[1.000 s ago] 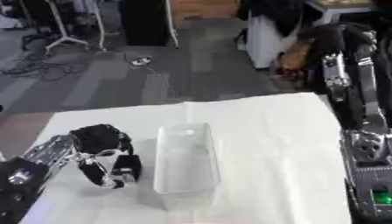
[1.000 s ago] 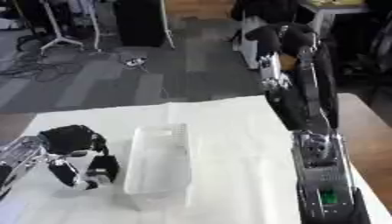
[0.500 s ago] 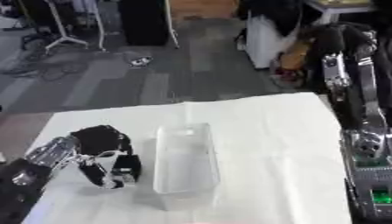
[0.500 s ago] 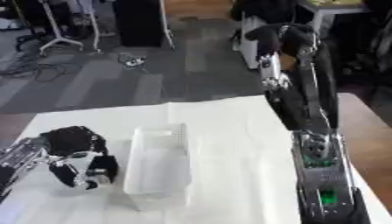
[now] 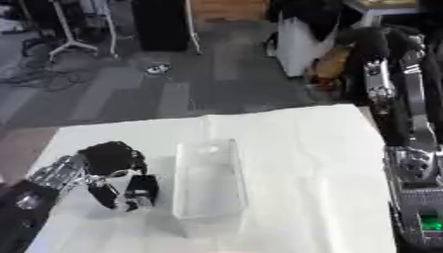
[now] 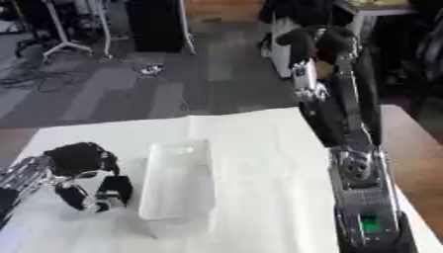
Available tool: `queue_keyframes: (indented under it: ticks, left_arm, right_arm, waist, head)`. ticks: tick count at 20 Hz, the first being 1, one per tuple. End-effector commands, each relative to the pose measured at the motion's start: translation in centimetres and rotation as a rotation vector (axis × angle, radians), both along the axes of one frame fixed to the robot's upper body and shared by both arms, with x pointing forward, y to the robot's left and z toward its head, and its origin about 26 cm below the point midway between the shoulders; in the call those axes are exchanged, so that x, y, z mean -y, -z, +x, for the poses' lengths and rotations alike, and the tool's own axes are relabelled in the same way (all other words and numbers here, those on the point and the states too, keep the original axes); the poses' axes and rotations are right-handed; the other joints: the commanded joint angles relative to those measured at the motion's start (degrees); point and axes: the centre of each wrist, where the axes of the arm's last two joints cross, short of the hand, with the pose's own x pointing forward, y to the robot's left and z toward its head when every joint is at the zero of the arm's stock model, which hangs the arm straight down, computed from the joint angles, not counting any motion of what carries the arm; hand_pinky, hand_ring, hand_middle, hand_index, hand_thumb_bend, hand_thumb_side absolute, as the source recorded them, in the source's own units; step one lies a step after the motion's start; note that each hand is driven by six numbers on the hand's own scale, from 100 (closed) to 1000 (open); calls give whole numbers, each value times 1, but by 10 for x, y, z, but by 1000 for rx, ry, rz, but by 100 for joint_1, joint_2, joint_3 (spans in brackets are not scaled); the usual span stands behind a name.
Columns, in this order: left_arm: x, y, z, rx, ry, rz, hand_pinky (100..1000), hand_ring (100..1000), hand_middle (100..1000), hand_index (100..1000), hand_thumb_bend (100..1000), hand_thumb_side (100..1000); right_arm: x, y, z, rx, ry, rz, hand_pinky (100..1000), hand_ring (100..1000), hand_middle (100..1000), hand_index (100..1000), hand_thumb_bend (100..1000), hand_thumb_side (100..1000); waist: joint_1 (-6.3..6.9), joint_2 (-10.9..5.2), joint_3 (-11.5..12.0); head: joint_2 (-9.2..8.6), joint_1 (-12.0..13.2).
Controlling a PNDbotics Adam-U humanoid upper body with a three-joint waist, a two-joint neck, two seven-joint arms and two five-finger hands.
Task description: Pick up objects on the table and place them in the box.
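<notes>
A clear plastic box (image 5: pixel 210 148) stands lengthwise in the middle of the white-covered table (image 5: pixel 303 148); I see nothing inside it. My left hand (image 5: pixel 108 160) is just left of the box, low over the cloth, its fingers and thumb curled round a small black object (image 5: pixel 141 190) with pale marks. The object sits beside the box's left wall, outside it. My right arm (image 6: pixel 359 178) runs down the right side of the table, and its hand is raised near the top right of the picture.
The table's far edge meets a grey floor with cables, a stand (image 5: pixel 69 29) and dark furniture beyond. The cloth to the right of the box is bare up to my right arm.
</notes>
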Motion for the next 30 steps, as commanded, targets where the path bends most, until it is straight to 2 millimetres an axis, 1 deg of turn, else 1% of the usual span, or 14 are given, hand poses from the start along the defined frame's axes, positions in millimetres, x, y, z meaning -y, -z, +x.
queue_keyframes:
  ticks: [1, 9, 17, 18, 19, 20, 21, 22, 23, 25, 27, 30]
  left_arm:
    - [-4, -13, 5, 40, -8, -1, 574, 524, 557, 732, 414, 606]
    - [-5, -8, 7, 45, -27, 8, 583, 531, 570, 739, 417, 612]
    - [-6, -7, 9, 63, -44, -3, 582, 529, 572, 739, 411, 625]
    - [-5, -7, 10, 66, -45, -9, 569, 520, 558, 718, 363, 642]
    - [-4, -7, 10, 73, -44, -21, 569, 520, 558, 718, 363, 642]
    - [-4, -7, 11, 80, -43, -34, 450, 456, 495, 646, 257, 692]
    - [-3, -7, 11, 92, -42, -53, 371, 412, 453, 598, 141, 736]
    - [-3, -7, 11, 104, -42, -72, 313, 380, 422, 568, 100, 766]
    - [-2, -7, 11, 118, -40, -94, 280, 358, 399, 551, 100, 797]
    - [-3, -6, 11, 137, -37, -129, 251, 334, 361, 529, 100, 774]
    - [-4, -4, 10, 149, -37, -157, 194, 288, 294, 477, 100, 755]
    - [-6, -4, 10, 162, -32, -181, 136, 236, 234, 428, 100, 771]
  right_arm:
    - [-3, -10, -3, 33, -14, 3, 319, 343, 365, 637, 124, 983]
    - [-3, -10, -3, 34, -15, 4, 318, 343, 364, 637, 124, 985]
    - [-4, -10, -3, 34, -14, 3, 319, 343, 364, 636, 124, 985]
    - [-4, -10, -3, 34, -15, 3, 319, 343, 364, 636, 124, 985]
    - [-4, -10, -3, 34, -15, 3, 319, 343, 364, 636, 124, 985]
    - [-4, -10, -3, 34, -15, 3, 319, 343, 364, 637, 124, 986]
    - [-4, -10, -3, 34, -15, 4, 319, 343, 364, 637, 124, 984]
    - [-4, -10, -3, 34, -15, 4, 319, 343, 364, 637, 124, 984]
    - [-4, -10, -3, 34, -15, 5, 319, 343, 364, 637, 124, 984]
    - [-4, -10, -3, 34, -16, 5, 319, 343, 364, 637, 124, 984]
    - [-4, -10, -3, 34, -16, 5, 318, 342, 364, 637, 124, 983]
    - [-4, -10, -2, 33, -15, 4, 318, 342, 364, 636, 124, 983]
  waist:
    - [-4, -42, -14]
    - [-10, -35, -19]
    - [-16, -39, -12]
    - [-18, -38, -12]
    - [-19, -37, -13]
    - [-20, -37, -13]
    - [-20, -36, -12]
    - [-20, -35, -13]
    - [-19, -35, -13]
    - [-18, -34, -13]
    - [-18, -35, -11]
    - [-19, -37, -5]
  head:
    - [-42, 11]
    - [-26, 17]
    - [-66, 0]
    - [-64, 4]
    - [-60, 12]
    - [-57, 19]
    - [-51, 26]
    - [-46, 32]
    - [-42, 36]
    - [-33, 35]
    - [-26, 32]
    - [-25, 29]
